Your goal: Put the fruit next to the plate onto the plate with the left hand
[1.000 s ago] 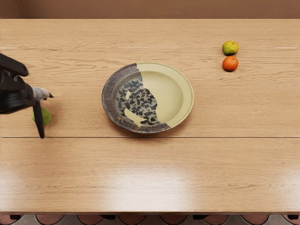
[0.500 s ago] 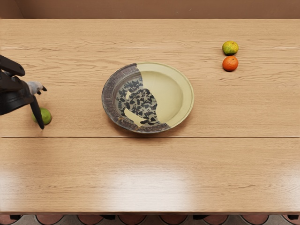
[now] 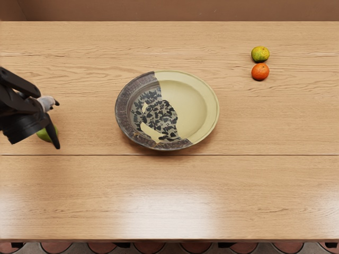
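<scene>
A small green fruit [image 3: 43,136] lies on the table left of the plate [image 3: 193,103], a shallow dish that is half cream, half dark-patterned. My left hand [image 3: 50,125] comes in from the left edge and hangs over the fruit, covering most of it. The hand is open: one dark finger [image 3: 53,135] points down along the fruit's right side, and the grey thumb [image 3: 47,102] sticks out above, away from it. Only the fruit's lower part shows. The right arm is out of view.
An orange fruit [image 3: 260,71] and a yellow-green fruit [image 3: 260,53] lie close together at the far right of the wooden table [image 3: 169,196]. A brown wall runs along the table's back edge.
The left hand has shifted right and down over the green fruit, hiding more of it. The fruit and the plate have stayed in place.
</scene>
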